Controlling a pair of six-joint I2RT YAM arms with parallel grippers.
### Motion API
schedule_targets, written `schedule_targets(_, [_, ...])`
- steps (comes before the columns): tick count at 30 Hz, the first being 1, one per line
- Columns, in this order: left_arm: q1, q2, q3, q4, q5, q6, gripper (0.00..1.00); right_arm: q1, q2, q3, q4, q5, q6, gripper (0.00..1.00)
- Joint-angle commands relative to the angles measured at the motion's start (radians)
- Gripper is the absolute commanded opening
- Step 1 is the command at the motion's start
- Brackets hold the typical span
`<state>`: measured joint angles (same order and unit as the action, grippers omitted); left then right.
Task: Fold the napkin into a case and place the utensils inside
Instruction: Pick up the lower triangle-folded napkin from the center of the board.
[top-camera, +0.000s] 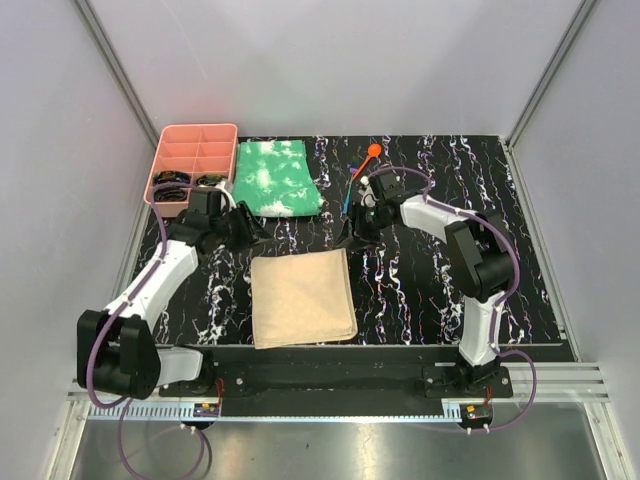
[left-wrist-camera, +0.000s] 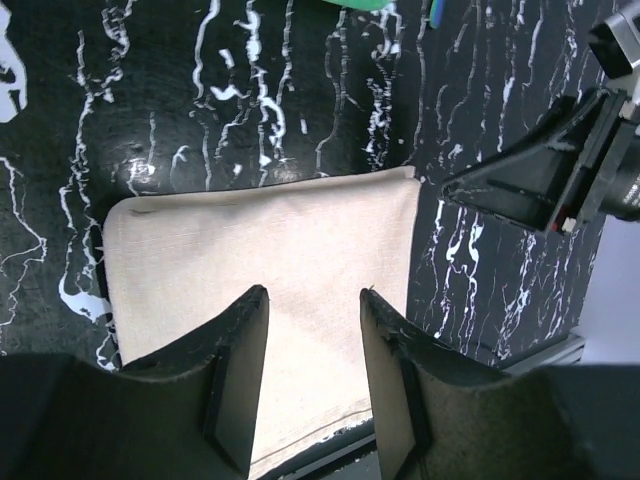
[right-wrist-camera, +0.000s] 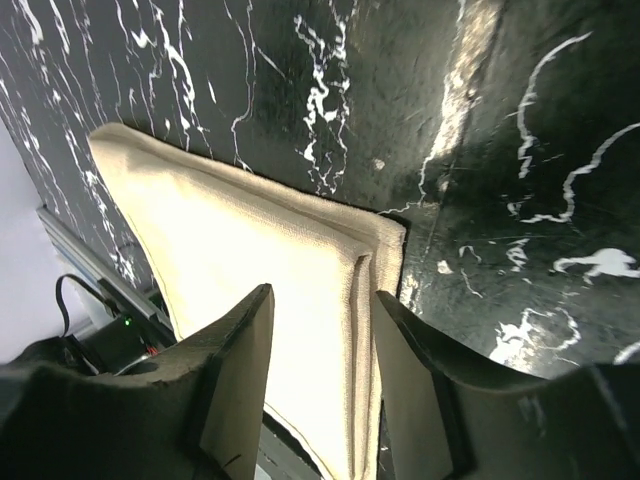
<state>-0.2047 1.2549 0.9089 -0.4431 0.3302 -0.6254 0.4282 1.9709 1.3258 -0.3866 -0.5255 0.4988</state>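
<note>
Napkin (top-camera: 302, 297): a tan cloth lying flat as a near-square near the front middle of the black, white-veined table (top-camera: 420, 290). In the right wrist view its far right corner (right-wrist-camera: 375, 245) shows stacked edges, so it is folded into several layers.

Left pincer (top-camera: 245, 230): hangs over the napkin's far left corner. In its own wrist view the fingers (left-wrist-camera: 240, 340) stand apart with only cloth showing in the gap between them; it grips nothing.

Right pincer (top-camera: 352, 232): hangs over the far right corner. Its jaws are likewise spread, one on either side of the layered edge, and empty.

Orange spoon (top-camera: 374, 150) and blue utensil (top-camera: 347, 193): both lie on the table beyond the napkin, well apart from it and just beside the right arm's wrist, with the spoon's round head farthest away.

Green-and-white cloth (top-camera: 275, 178): spread flat behind the napkin, to the left of the utensils.

Pink tray (top-camera: 185, 152): divided into compartments, at the far left corner, with dark items in its nearest sections.
</note>
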Motion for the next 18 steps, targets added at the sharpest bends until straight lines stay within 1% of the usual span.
schedule_targets(1, [0.057,0.024,-0.053,0.075,0.106,-0.030,0.50,0.018,0.032,0.032,0.022,-0.039,-0.025,0.52])
schedule_targets(4, [0.097,0.034,-0.087,0.098,0.089,-0.051,0.64,0.021,0.046,0.026,0.023,-0.045,-0.028,0.49])
schedule_targets(7, [0.125,0.078,-0.094,0.115,0.116,-0.056,0.64,0.021,0.045,0.013,0.031,-0.039,-0.029,0.49])
schedule_targets(11, [0.140,0.139,-0.070,0.116,0.128,-0.048,0.61,0.021,0.049,0.010,0.032,-0.027,-0.035,0.49])
schedule_targets(13, [0.140,0.166,-0.062,0.116,0.109,-0.048,0.60,0.021,0.063,0.013,0.035,-0.031,-0.034,0.49])
schedule_targets(15, [0.145,0.190,-0.058,0.118,0.084,-0.050,0.59,0.021,0.072,0.018,0.038,-0.042,-0.031,0.42])
schedule_targets(17, [0.149,0.205,-0.056,0.129,0.081,-0.053,0.58,0.021,0.080,0.018,0.043,-0.036,-0.031,0.33])
schedule_targets(18, [0.149,0.215,-0.057,0.132,0.078,-0.057,0.58,0.021,0.080,0.019,0.041,-0.027,-0.032,0.31])
